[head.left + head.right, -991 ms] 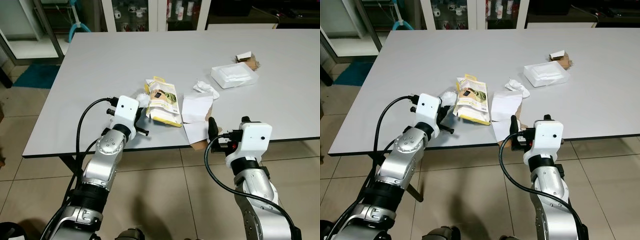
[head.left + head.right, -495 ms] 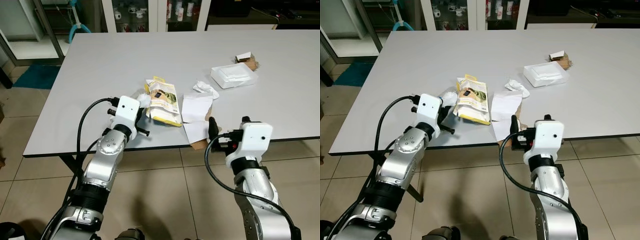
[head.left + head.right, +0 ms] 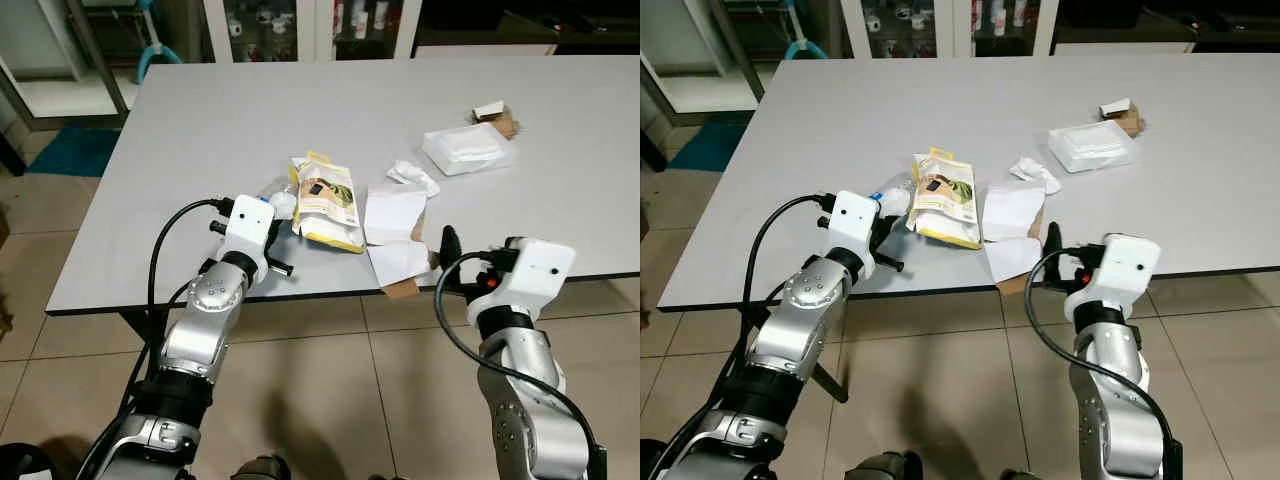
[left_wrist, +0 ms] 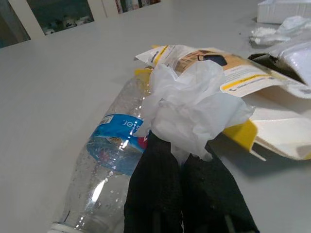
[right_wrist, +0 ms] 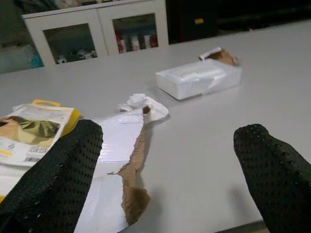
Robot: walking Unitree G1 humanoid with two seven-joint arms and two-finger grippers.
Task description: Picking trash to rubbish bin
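My left gripper [image 4: 177, 150] is shut on a crumpled white tissue [image 4: 194, 104] near the table's front left. The tissue lies against a clear plastic bottle with a blue label [image 4: 112, 155] and a yellow snack pouch [image 3: 328, 200]. A torn white paper with brown backing [image 3: 392, 215] lies to the right of the pouch and hangs over the front edge. My right gripper [image 5: 169, 131] stands open just off that edge, right of the paper, with nothing between its fingers. Another crumpled tissue [image 3: 412, 176] rests behind the paper.
A white foam box [image 3: 468, 148] and a small cardboard scrap [image 3: 497, 115] sit at the back right of the grey table [image 3: 230, 100]. Glass-fronted cabinets stand behind it. Tiled floor runs under the front edge, and a blue mat [image 3: 70, 150] lies at the far left.
My right arm has swung to the right along the table's front edge, away from the torn paper. The left gripper has stayed at the tissue.
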